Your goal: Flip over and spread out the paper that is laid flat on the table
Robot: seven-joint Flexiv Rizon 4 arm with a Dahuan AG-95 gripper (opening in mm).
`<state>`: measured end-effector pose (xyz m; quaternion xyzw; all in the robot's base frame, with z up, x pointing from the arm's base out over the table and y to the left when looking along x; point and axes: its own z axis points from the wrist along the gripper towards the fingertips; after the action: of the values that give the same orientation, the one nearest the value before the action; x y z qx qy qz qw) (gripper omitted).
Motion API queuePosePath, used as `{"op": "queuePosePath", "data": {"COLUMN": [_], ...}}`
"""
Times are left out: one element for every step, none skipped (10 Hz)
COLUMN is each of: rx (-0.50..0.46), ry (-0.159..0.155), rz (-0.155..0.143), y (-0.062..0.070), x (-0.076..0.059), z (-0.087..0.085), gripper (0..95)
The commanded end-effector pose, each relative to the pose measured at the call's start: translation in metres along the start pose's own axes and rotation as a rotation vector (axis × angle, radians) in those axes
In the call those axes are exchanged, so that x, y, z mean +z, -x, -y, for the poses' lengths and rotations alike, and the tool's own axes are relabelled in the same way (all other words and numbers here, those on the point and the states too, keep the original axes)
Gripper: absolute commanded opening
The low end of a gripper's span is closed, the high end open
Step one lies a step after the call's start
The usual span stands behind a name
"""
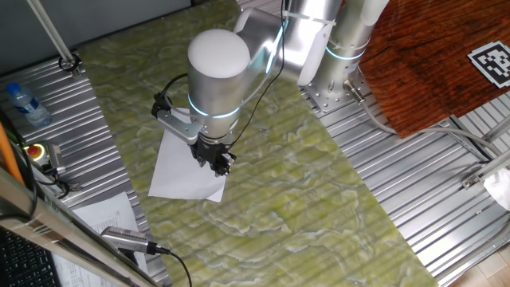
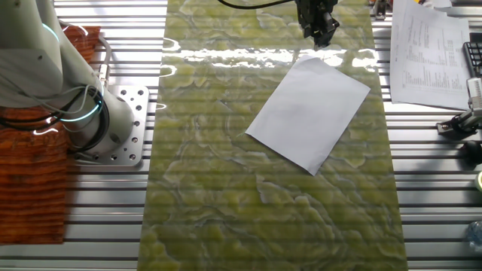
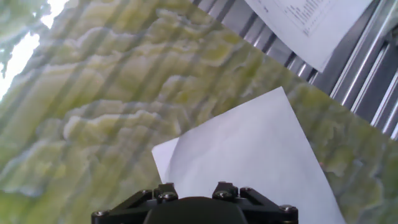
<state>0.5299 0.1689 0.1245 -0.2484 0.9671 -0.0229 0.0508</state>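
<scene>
From my console the paper point(image 2: 309, 113) lay flat on the worktop point(image 2: 226, 211) with one corner folded, my pincer point(image 2: 320, 28) poised above its 12 o'clock corner, gap unreadable, so the flip seemed unstarted.

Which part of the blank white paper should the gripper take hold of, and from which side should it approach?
Probably the folded corner of the paper, the one nearest the gripper. It looks slightly raised off the green mat, so one finger could slide under it from the mat side. The rest of the sheet lies flat and offers no edge to pinch.
</scene>
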Motion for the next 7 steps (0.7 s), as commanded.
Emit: {"op": "queuePosePath", "data": {"rx": [0.000, 0.000, 0.000, 0.000, 0.392, 0.392, 0.395], "ry": [0.000, 0.000, 0.000, 0.000, 0.061, 0.062, 0.062], "rz": [0.000, 0.000, 0.000, 0.000, -0.239, -0.238, -0.237], "y": [0.000, 0.000, 0.000, 0.000, 0.014, 0.014, 0.014], "x": [0.000, 0.000, 0.000, 0.000, -0.042, -0.042, -0.042], "z": [0.000, 0.000, 0.000, 0.000, 0.086, 0.086, 0.086], "gripper": [38.0, 38.0, 38.0, 38.0, 38.0, 0.0, 0.0]}}
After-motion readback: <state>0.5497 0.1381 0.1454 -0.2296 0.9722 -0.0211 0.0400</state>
